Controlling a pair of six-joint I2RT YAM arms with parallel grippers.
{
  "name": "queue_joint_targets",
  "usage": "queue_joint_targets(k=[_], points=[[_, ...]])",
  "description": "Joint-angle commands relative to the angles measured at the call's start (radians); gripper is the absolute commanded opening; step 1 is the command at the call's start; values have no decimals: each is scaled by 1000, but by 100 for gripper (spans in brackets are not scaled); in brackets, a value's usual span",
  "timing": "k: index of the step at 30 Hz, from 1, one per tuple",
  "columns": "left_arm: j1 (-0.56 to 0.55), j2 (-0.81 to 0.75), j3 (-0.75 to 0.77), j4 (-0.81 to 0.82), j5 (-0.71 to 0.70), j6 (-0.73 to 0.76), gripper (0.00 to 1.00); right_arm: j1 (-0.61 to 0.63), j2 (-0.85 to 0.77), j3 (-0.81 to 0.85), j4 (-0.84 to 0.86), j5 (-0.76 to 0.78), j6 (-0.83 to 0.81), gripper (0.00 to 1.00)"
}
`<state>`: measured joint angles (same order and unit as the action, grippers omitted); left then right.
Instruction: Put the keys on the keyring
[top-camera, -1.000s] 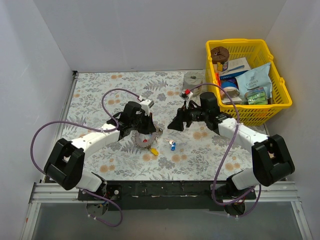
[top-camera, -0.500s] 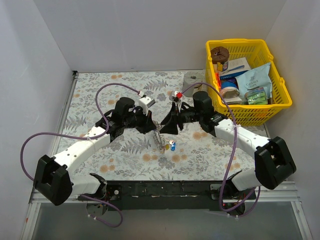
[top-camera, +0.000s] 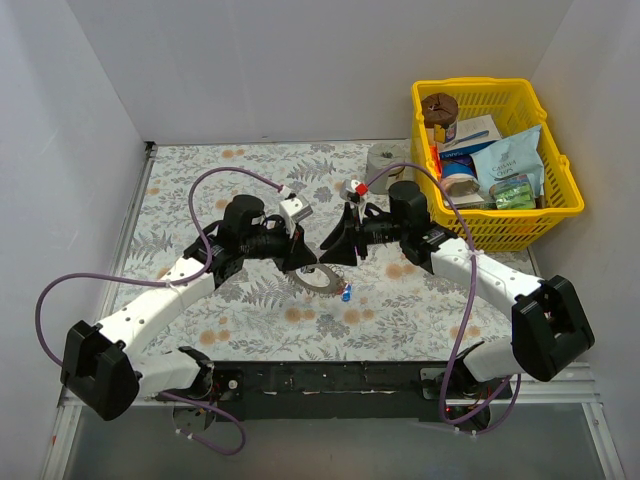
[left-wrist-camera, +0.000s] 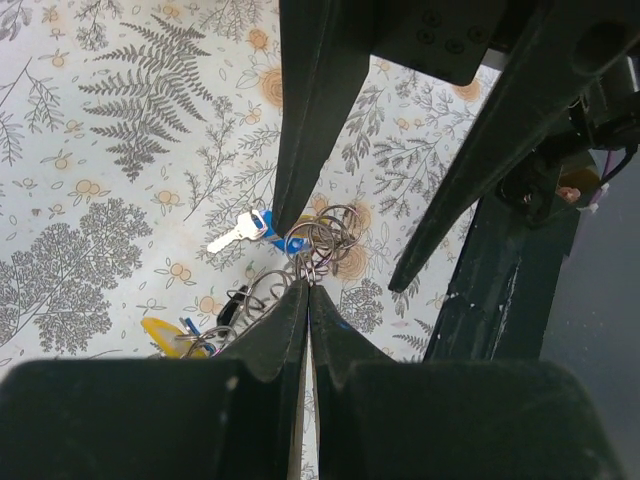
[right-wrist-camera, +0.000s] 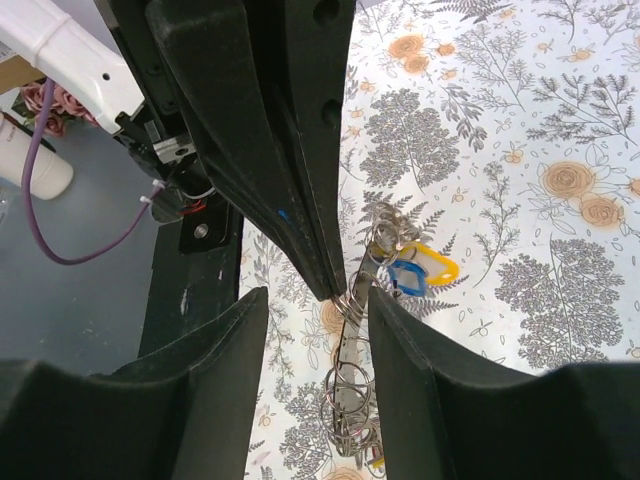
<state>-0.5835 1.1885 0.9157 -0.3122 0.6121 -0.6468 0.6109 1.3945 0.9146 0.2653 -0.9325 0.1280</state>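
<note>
Keyring (top-camera: 326, 287): mid-table, off the surface, gripped at its upper-left rim. Edge-on in both wrist views, a thin grey strip running straight into the black fingertips.

Keys: blue key (left-wrist-camera: 250, 227) and yellow key (left-wrist-camera: 165, 335) sit just beside the ring among a tangle of small wire split rings (left-wrist-camera: 328, 228). Cannot tell if they hang or rest on the table (top-camera: 200, 180). From above only the blue head shows, just right of the ring's lower edge. Red key not made out.

Left gripper (left-wrist-camera: 308, 295): jaws pinched together on the keyring's edge, no gap showing.

Right gripper (top-camera: 335, 250): faces the left one tip to tip. Jaws about half open, one finger on each side of the ring and the left fingertips, gripping nothing.

Further out: grey roll (top-camera: 383, 158) at the far side of the floral table. Yellow basket (top-camera: 480, 85) of packets and tubs at the far right corner.
</note>
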Motion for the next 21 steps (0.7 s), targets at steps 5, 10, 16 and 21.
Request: queue_joint_targets(k=[5,10,16,21], points=[[2,-81,18,99,101,-2,0,10,-26,29,38,-69,-10,48],[2,-82,15,102,112,-2,0,10,-35,17,28,-52,-21,46],[1,-87,15,104,107,-1,0,12,-31,23,0,-43,-44,37],[1,-93,12,101,101,6,0,10,-40,23,-21,-31,-62,34]])
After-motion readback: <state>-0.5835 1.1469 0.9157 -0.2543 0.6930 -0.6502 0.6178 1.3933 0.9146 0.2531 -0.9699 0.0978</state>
